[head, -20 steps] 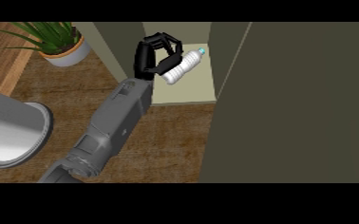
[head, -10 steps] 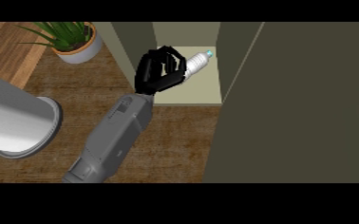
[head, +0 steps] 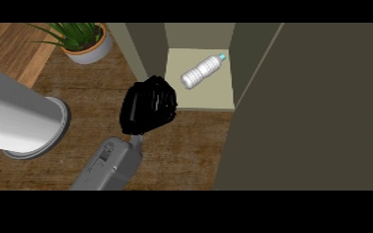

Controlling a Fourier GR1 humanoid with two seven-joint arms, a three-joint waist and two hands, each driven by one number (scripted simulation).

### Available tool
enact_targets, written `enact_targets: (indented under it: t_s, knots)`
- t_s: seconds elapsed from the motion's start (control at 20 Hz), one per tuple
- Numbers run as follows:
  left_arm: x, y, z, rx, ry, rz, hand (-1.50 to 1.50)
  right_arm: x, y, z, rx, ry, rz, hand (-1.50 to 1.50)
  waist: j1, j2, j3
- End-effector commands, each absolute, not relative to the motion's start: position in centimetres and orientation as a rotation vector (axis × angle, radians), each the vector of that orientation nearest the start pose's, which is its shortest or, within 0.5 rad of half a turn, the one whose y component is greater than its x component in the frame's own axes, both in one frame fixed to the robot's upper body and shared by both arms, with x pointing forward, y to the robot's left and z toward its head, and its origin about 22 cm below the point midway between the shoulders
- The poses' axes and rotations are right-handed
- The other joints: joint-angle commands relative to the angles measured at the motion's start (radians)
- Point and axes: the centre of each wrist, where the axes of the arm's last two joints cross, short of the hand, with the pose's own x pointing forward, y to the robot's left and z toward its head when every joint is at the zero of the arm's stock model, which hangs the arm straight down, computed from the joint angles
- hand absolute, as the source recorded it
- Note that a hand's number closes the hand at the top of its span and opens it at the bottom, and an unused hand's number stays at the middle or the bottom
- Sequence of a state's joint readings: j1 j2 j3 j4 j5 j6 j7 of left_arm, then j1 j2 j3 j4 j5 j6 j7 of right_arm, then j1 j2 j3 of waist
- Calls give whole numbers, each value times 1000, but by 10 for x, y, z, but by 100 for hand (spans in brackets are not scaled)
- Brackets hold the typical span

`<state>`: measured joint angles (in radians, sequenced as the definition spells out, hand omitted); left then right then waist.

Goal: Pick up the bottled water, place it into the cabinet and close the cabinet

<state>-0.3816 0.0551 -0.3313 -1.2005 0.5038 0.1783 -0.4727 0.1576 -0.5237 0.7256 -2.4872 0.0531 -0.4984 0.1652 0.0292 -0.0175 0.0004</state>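
The bottled water point(head: 202, 71), clear with a pale blue cap, lies on its side on the light shelf point(head: 211, 98) inside the open cabinet, cap pointing to the far right. My left hand point(head: 149, 106) hovers over the wooden counter just in front of the shelf's left front corner, apart from the bottle and holding nothing. It shows as a dark mass seen from behind, fingers relaxed. The cabinet's door point(head: 306, 123) stands open as a large dark olive panel at the right. My right hand shows in no view.
A potted green plant point(head: 82, 43) stands at the back left on the counter. A big grey cylinder point(head: 25, 121) fills the left edge, close to my forearm point(head: 109, 165). The cabinet's left wall point(head: 146, 49) rises just beyond my hand.
My left hand has let go of the bottle and drawn back out of the cabinet toward the counter. The bottle now lies alone on the shelf.
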Motion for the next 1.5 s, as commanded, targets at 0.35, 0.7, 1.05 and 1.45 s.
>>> enact_targets:
  t_s: [0.35, 0.7, 1.05, 1.45]
  knots:
    - [190, 181, 4, -438, -1863, 188, 150, 76, -161, 181, 512, -1879, 520, 150, 11, 6, -2]
    - [142, 223, 19, -392, -1874, 182, 150, 79, -144, 186, 573, -1843, 576, 150, 10, 6, -5]
    - [115, 231, 36, -355, -1911, 237, 150, 99, -117, 198, 568, -1883, 549, 150, 0, 9, -5]
    - [75, 269, 49, -329, -1898, 250, 150, 158, -61, 220, 507, -1899, 454, 150, 3, 16, -2]
